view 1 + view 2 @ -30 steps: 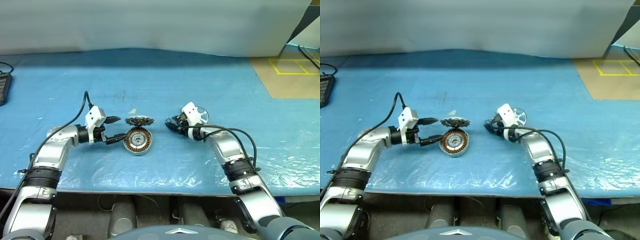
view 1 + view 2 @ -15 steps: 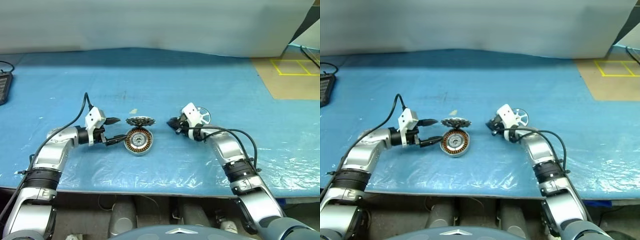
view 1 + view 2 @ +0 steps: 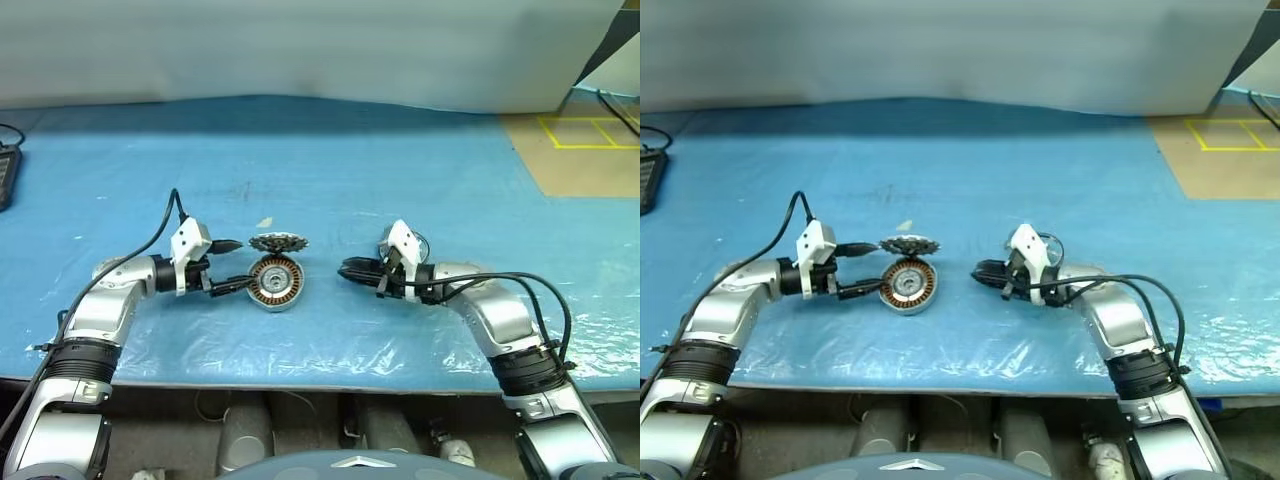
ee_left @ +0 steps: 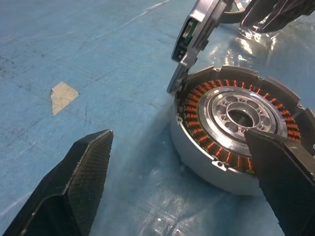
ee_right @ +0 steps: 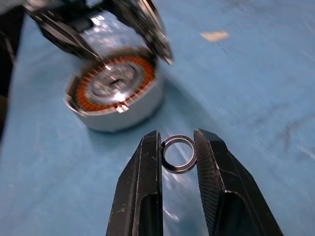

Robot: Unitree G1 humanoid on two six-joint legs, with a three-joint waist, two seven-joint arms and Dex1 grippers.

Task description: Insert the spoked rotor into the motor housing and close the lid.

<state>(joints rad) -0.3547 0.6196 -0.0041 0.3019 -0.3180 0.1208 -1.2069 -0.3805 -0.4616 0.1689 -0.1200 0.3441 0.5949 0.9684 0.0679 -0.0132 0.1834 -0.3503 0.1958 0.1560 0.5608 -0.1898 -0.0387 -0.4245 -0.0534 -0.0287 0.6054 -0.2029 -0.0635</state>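
Observation:
The motor housing (image 3: 275, 283) lies open on the blue sheet, its copper windings (image 4: 197, 105) showing around a silver centre. The lid (image 3: 279, 242), toothed face out, leans tilted on the housing's far rim. My left gripper (image 3: 236, 263) is open, one finger (image 4: 83, 187) above the sheet beside the housing and the other (image 4: 285, 177) over its rim. My right gripper (image 5: 178, 147) is shut on a tiny metal ring (image 5: 178, 153), raised just right of the housing and pointing at it. The spoked rotor (image 3: 421, 241) lies behind my right wrist, mostly hidden.
A tan scrap (image 3: 265, 222) lies on the blue sheet (image 3: 330, 180) behind the lid. A dark device (image 3: 5, 175) sits at the far left edge. A brown board with yellow tape (image 3: 580, 150) lies at the back right. The sheet's front edge runs close below both arms.
My right gripper closed, then lifted and drew back from the rotor toward the near edge, swinging round to point left at the housing. The left arm kept still.

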